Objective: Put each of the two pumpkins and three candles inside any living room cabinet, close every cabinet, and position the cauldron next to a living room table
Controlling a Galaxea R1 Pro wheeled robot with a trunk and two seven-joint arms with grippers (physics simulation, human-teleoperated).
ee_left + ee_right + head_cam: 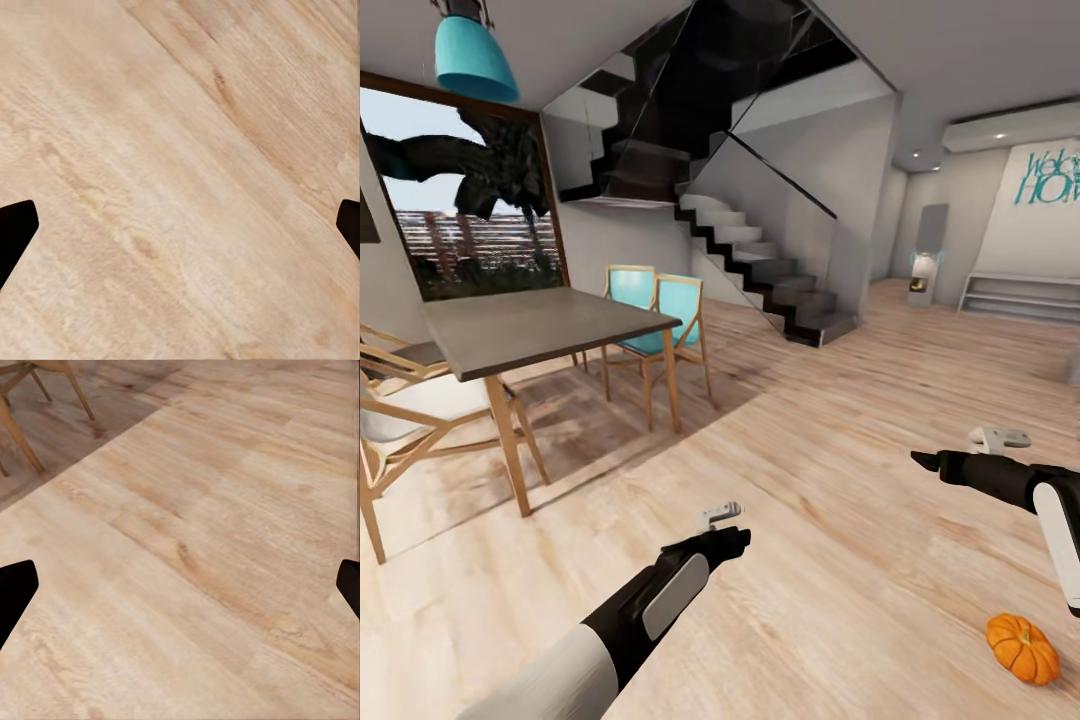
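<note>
One small ribbed orange pumpkin [1022, 648] lies on the wooden floor at the lower right of the head view, below my right forearm. My right gripper [926, 460] hangs above the floor, up and to the left of the pumpkin and well apart from it. In the right wrist view its dark fingertips [16, 589] stand wide apart over bare planks. My left gripper [734, 537] is held out over the floor near the middle, far left of the pumpkin. Its fingertips [15, 229] are also spread, with nothing between them.
A grey-topped table [550, 325] on wooden legs stands at the left, with wooden chairs [405, 410] and turquoise chairs [665, 320] around it. A dark staircase [760, 260] rises behind. A low white shelf [1020, 297] lines the far right wall. Open floor spreads ahead.
</note>
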